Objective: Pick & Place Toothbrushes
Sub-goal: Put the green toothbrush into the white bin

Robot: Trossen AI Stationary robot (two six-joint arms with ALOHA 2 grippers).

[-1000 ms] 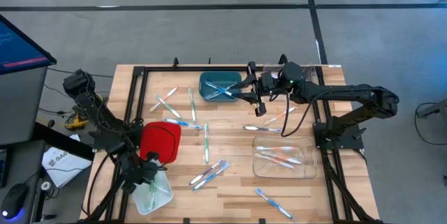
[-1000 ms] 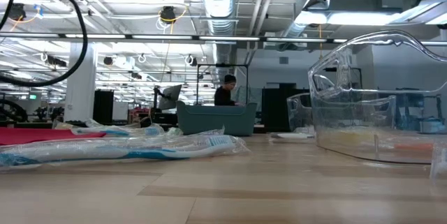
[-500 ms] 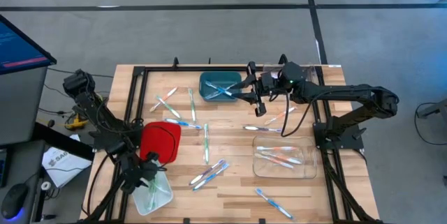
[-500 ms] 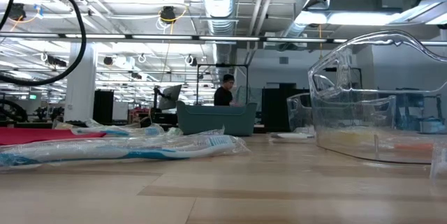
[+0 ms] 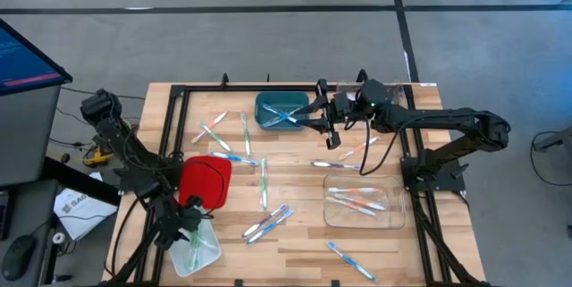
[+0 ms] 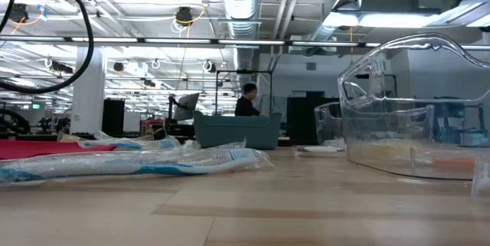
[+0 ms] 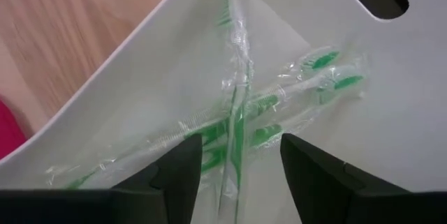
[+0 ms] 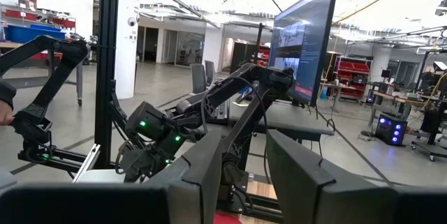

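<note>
Wrapped toothbrushes lie scattered on the wooden table, among them a green one (image 5: 264, 182), a pair (image 5: 268, 223) and a blue one (image 5: 349, 260). My left gripper (image 5: 189, 226) is open above the white bin (image 5: 198, 253), which holds green toothbrushes (image 7: 237, 123); its fingers (image 7: 183, 175) stand apart over them, touching nothing I can see. My right gripper (image 5: 313, 122) is open and empty, level, beside the teal bin (image 5: 281, 110), which holds blue toothbrushes (image 5: 286, 117). In its own view the gripper (image 8: 244, 175) points toward the left arm.
A red mat lies by the left arm. A clear bin (image 5: 384, 217) at the right front holds orange toothbrushes (image 5: 357, 199); it also shows in the low view (image 6: 413, 123). A black frame (image 5: 174, 108) borders the table. A person (image 6: 246, 100) sits far behind.
</note>
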